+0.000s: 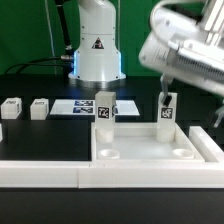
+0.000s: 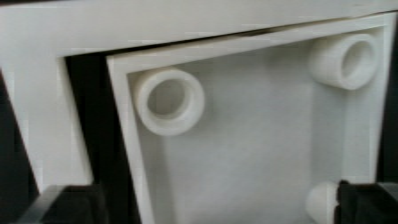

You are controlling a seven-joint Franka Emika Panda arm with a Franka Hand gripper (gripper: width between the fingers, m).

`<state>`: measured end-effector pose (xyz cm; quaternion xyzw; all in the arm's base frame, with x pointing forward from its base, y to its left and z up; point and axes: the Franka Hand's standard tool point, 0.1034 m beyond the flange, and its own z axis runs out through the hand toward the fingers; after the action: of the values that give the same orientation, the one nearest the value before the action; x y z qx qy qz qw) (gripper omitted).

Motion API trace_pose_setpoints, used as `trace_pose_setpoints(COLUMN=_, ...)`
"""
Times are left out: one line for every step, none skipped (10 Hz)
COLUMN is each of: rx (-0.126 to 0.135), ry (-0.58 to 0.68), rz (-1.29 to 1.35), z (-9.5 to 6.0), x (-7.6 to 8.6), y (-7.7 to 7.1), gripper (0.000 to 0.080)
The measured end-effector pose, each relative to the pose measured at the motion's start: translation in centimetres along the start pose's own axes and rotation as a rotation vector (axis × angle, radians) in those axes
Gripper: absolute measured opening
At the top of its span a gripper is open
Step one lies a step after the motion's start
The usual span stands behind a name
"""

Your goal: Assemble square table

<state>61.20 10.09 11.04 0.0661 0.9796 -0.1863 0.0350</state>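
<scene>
The square table's white slab (image 1: pixel 150 152) lies at the front of the exterior view's right, rim up. Two white tagged legs stand upright at its far corners, one (image 1: pixel 106 110) on the left and one (image 1: pixel 167 113) on the right. Two more legs (image 1: pixel 12 107) (image 1: pixel 39 107) lie loose at the exterior view's left. My gripper (image 1: pixel 168 92) hovers, blurred, just above the right standing leg. In the wrist view the slab (image 2: pixel 249 150) fills the frame with two empty round sockets (image 2: pixel 173 100) (image 2: pixel 347 58). My gripper (image 2: pixel 217 210) is open, its dark fingers (image 2: pixel 63 205) wide apart and empty.
The marker board (image 1: pixel 75 107) lies flat in front of the robot base (image 1: pixel 97 55). Long white rails (image 1: pixel 40 165) run along the front and along the slab's right side. A white round shape (image 2: pixel 329 200) shows beside one finger.
</scene>
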Motion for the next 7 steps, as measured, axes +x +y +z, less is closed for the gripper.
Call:
trace_pose_setpoints(rx=0.03, ry=0.002, rz=0.015, z=-1.2, x=-0.3, y=-1.6, gripper=0.0647)
trace_pose_setpoints(rx=0.043, ry=-0.002, rz=0.029, z=-2.0, x=-0.5, y=-3.0, gripper=0.0647)
trace_pose_setpoints(rx=0.042, ry=0.0, rz=0.03, z=-1.8, x=-0.4, y=-2.9, gripper=0.0649)
trace_pose_setpoints(rx=0.042, ry=0.003, rz=0.028, z=-1.6, x=-0.4, y=-2.8, gripper=0.0649)
trace_pose_setpoints(rx=0.042, ry=0.003, rz=0.029, z=-1.6, x=-0.4, y=-2.8, gripper=0.0649)
trace_pose_setpoints(rx=0.042, ry=0.004, rz=0.029, z=-1.5, x=-0.4, y=-2.8, gripper=0.0649)
trace_pose_setpoints(rx=0.042, ry=0.004, rz=0.029, z=-1.5, x=-0.4, y=-2.8, gripper=0.0649)
